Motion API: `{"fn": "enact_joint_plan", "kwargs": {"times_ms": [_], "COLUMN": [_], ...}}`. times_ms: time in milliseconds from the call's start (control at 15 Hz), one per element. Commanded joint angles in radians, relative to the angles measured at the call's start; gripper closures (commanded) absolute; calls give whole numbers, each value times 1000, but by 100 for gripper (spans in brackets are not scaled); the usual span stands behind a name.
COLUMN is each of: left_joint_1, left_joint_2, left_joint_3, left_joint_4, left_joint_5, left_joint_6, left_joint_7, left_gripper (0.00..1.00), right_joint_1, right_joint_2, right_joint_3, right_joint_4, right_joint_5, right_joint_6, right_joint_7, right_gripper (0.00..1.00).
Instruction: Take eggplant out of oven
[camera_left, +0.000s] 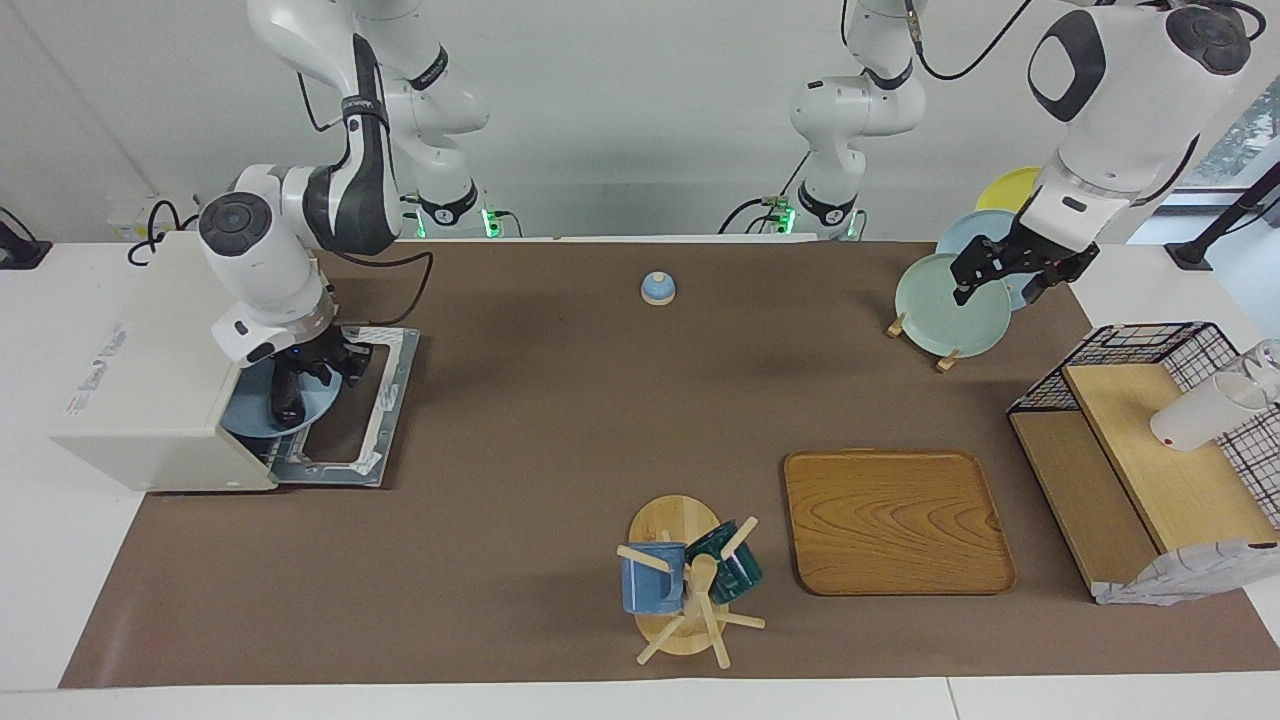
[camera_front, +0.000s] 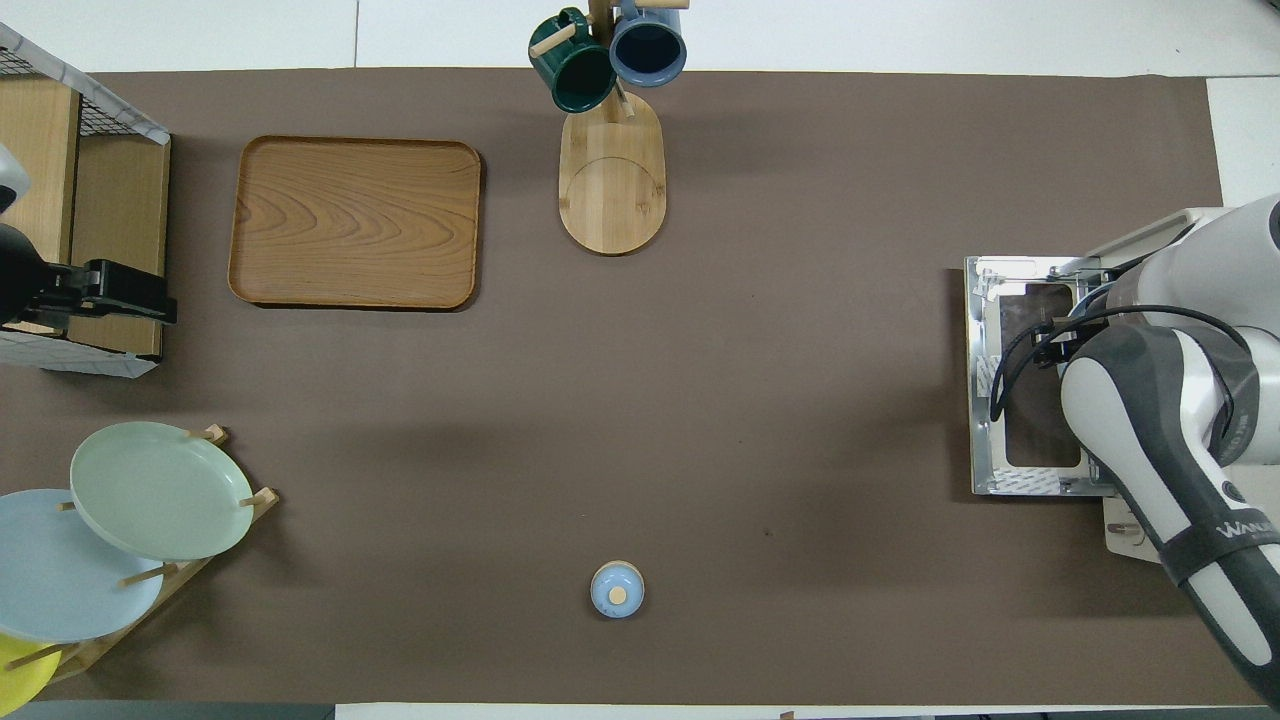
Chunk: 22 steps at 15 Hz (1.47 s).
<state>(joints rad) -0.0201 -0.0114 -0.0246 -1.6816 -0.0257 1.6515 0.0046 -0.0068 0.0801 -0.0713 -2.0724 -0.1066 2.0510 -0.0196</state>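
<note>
The oven (camera_left: 150, 400) sits at the right arm's end of the counter, door (camera_left: 350, 410) dropped flat. At its mouth the right gripper (camera_left: 290, 395) pinches the eggplant (camera_left: 288, 405) above a blue plate (camera_left: 255, 415). The left gripper (camera_left: 1010, 275) hangs spread over the plate rack (camera_left: 950, 305).

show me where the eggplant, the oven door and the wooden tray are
eggplant (camera_left: 287, 402), facing view: dark body below the right gripper, lying on a blue plate.
oven door (camera_left: 392, 385), facing view: metal frame of the dropped-open door.
wooden tray (camera_left: 895, 520), facing view: bare middle of the tray.
</note>
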Motion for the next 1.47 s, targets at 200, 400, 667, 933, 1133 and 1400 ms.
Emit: {"fn": "enact_joint_plan", "kwargs": {"times_ms": [200,400,667,933,1133,1400], "left_joint_1": [6,6,8,8,8,8], "left_joint_2": [-15,-15,-15,-15,-15,-13], "left_joint_3": [0,0,2,2,2,2], "left_joint_4": [-7,-9,-10,-10,-12,-13], "left_joint_5": [15,15,15,15,15,15], "left_joint_6": [13,19,21,27,36,63], "left_joint_7": [6,8,6,8,6,5], "left_gripper": [0,0,0,0,0,0], "right_joint_1": [-35,-42,-42,-27,86,281], "right_joint_2": [-59,-63,-65,-63,-45,-11], "right_joint_3": [8,8,8,11,16,19], "right_joint_4": [-107,-121,-126,-121,-28,109], "right_joint_5": [-15,-15,-15,-21,-39,-140], "right_joint_6": [105,121,126,121,23,-127], "right_joint_7": [-68,-82,-85,-95,-65,122], "right_gripper": [62,73,92,100,100,100]}}
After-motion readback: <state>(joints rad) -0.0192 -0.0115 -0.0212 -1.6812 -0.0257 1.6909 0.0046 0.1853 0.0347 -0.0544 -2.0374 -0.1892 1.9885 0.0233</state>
